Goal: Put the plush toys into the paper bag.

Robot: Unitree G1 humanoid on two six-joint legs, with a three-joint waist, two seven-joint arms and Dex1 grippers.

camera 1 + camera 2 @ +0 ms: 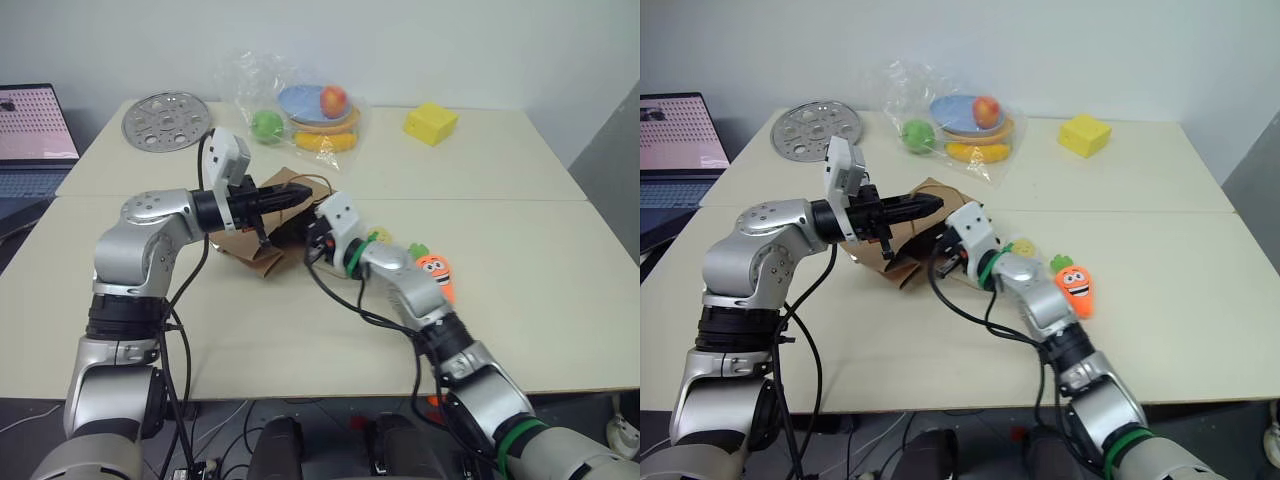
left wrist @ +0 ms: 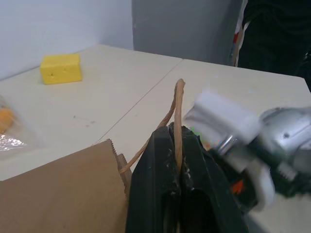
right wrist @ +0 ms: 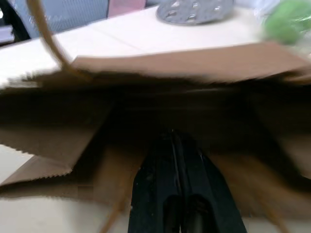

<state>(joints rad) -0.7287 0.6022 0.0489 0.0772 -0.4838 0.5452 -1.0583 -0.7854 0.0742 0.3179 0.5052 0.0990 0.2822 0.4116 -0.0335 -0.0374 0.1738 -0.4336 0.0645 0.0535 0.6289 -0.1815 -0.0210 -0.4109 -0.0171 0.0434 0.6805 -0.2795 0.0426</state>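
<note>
At the paper bag (image 1: pixel 262 240) mouth, my left gripper (image 2: pixel 177 160) pinches the handle (image 2: pixel 178 114); right gripper (image 3: pixel 174 145), shut and empty, should push inside, widening it for 2 toys.

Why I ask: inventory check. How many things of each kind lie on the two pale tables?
Plush toys: 2, the carrot and the egg, partly hidden
Paper bag: 1
Yellow block: 1
Metal disc: 1
Clear bag of fruit: 1
Total: 6
</note>
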